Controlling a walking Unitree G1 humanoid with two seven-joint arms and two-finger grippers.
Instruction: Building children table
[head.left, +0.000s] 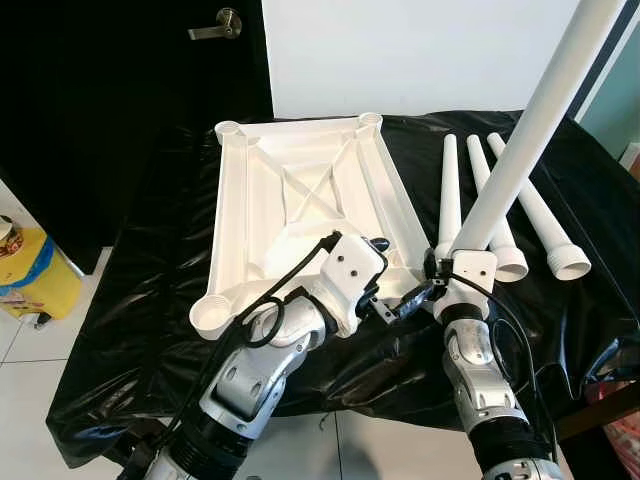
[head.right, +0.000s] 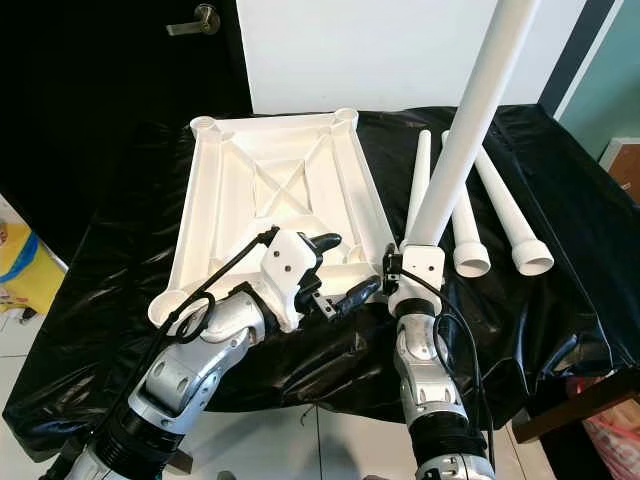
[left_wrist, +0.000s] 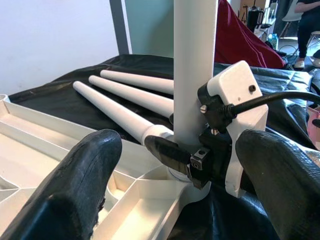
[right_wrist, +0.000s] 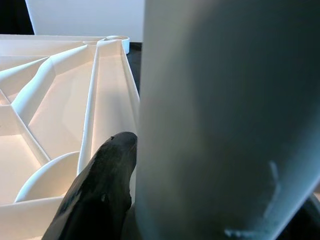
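Silver arms come up from the near edge of the picture, and between them stands the work of this moment. The right gripper (head.left: 447, 283) pinches one white table leg (head.left: 530, 130) low on its shaft and holds it nearly upright, leaning a little to the right. Its lower end is at the near right corner socket (left_wrist: 175, 176) of the upturned white tabletop (head.left: 300, 200). How deep the leg sits in this socket, I cannot tell.

The left gripper (head.left: 385, 285) is just beside that corner, on the left of the leg, with its two black fingers (left_wrist: 75, 190) spread apart and holding nothing.

In my judgement the task is near its start. Three more legs (head.left: 500, 200) lie side by side on the black plastic sheet (head.left: 150, 300), right of the tabletop. The other three corner sockets, like the near left one (head.left: 212, 317), are empty. So one leg is being fitted, three remain, and after that the table must be turned on its feet.

From the head views one sees the whole layout: tabletop, loose legs, both arms, and a dark door (head.left: 120, 100) behind. From the left wrist view one sees the joint itself, with the leg's foot meeting the socket and the right gripper clamped around it. From the right wrist view one sees the leg very close, one black finger (right_wrist: 100, 190) against it, and the ribs of the tabletop's underside.
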